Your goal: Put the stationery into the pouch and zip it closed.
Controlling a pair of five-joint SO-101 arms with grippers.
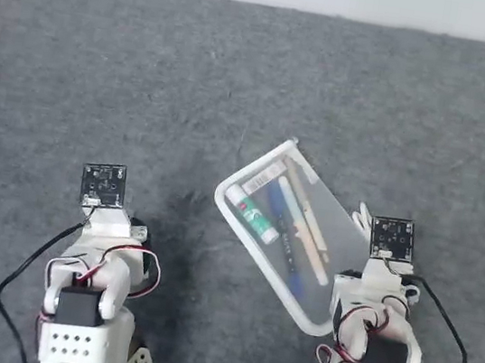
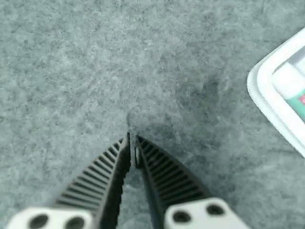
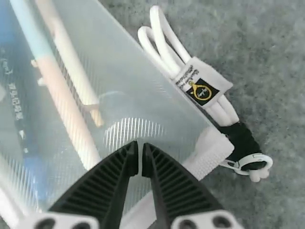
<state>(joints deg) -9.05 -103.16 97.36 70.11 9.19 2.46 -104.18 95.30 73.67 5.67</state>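
Plainly the filling step is done: the pens (image 1: 294,230) and the green-and-white glue stick (image 1: 253,215) lie inside the translucent white plastic pouch (image 1: 337,235), which rests slantwise on the grey felt-like table cover (image 1: 147,85), nearer the right arm (image 1: 373,347) than the left arm (image 1: 87,304). What remains is the zip. In the right wrist view the black zip slider (image 3: 243,138) sits at the pouch's corner, with a looped white cord (image 3: 167,47) lying on the cover just beside it. Whether the track behind it is sealed along its whole run I cannot tell, as most of that edge is out of sight.

If it is open, my reading is that the next move calls for one claw to pin the pouch wall while the other takes the slider or cord and draws it along the edge. The smooth plastic could slide on the cover.

The right gripper (image 3: 140,144) hangs over the pouch's flat wall (image 3: 143,76) close to the slider's corner, its jaws pressed together and pinching nothing. The left gripper (image 2: 132,138) points down at bare cover, apart from the pouch's rounded corner (image 2: 259,90), jaws likewise pressed together and empty.
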